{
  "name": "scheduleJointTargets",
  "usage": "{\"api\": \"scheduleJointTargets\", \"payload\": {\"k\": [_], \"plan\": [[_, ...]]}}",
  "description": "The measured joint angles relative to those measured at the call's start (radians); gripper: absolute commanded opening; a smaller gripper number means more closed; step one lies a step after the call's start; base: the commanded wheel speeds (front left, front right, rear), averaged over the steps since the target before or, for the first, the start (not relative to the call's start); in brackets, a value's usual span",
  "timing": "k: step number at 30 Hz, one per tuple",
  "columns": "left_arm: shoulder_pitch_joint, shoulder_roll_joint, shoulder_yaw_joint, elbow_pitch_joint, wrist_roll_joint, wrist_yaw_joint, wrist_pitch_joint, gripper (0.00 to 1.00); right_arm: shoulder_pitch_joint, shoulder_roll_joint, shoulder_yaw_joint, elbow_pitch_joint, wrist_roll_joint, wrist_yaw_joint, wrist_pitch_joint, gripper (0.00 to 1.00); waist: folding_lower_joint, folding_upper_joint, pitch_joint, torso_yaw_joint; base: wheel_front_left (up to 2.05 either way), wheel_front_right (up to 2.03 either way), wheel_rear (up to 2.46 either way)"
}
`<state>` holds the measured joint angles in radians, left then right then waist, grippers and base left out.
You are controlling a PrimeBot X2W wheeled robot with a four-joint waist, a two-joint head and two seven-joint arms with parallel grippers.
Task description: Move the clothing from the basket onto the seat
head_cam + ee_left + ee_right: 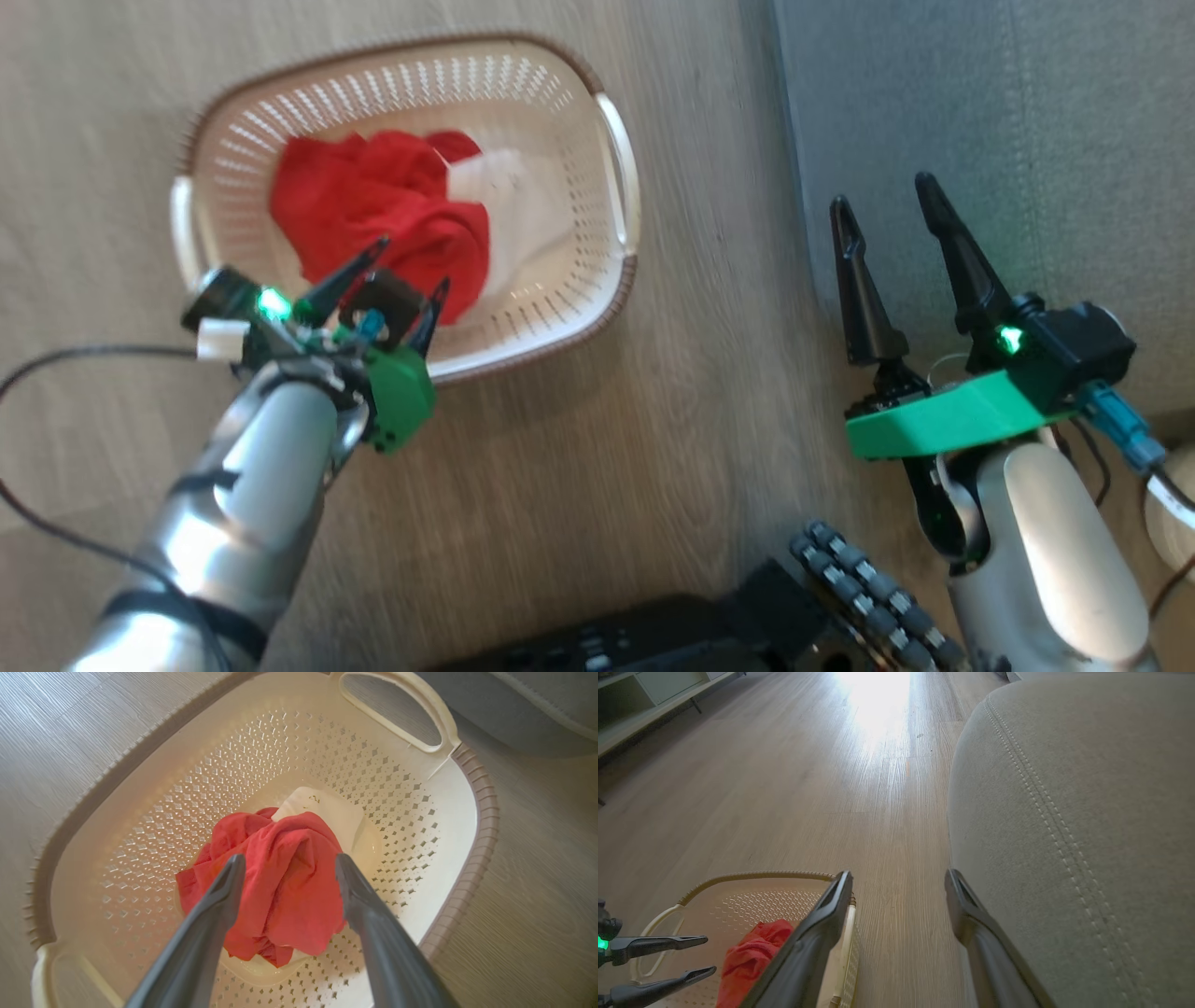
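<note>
Head view: floor (719,373) lies between basket (392,89) and seat (1008,121).

You have a pale wood-grain floor (607,467) here. The basket (560,112) sits upright directly on it. The grey seat (980,112) stands near, a strip of floor between them.

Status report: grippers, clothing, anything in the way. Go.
Left gripper open, poised over the clothing, nothing held. Clothing all in the basket. Right gripper open, empty, near the seat. Nothing blocking the pile.
</note>
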<state>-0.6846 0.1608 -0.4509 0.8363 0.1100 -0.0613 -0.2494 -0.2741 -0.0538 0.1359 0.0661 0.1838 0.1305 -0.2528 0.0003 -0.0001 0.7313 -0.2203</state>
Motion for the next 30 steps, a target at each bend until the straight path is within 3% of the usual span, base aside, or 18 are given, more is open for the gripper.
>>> {"api": "scheduleJointTargets", "payload": {"k": [7,17,30], "plan": [[-0.113,0.009,-0.045,0.119,0.025,-0.005,0.0,1.0,-0.023,0.0,0.016,-0.025,0.028,0.0,-0.002,1.0,-0.0001,0.0,0.087,-0.043,0.0,0.0,0.0],[-0.31,0.025,-0.071,0.364,0.05,0.029,0.005,1.0,-0.046,0.0,0.04,-0.051,0.055,0.0,-0.002,1.0,-0.0002,0.0,0.192,-0.095,0.0,0.0,0.0],[-0.401,0.007,-0.104,0.449,0.049,-0.025,0.158,1.0,-0.043,0.0,0.06,-0.069,0.071,0.0,-0.002,1.0,-0.0002,0.0,0.237,-0.107,0.0,0.0,0.0]]}}
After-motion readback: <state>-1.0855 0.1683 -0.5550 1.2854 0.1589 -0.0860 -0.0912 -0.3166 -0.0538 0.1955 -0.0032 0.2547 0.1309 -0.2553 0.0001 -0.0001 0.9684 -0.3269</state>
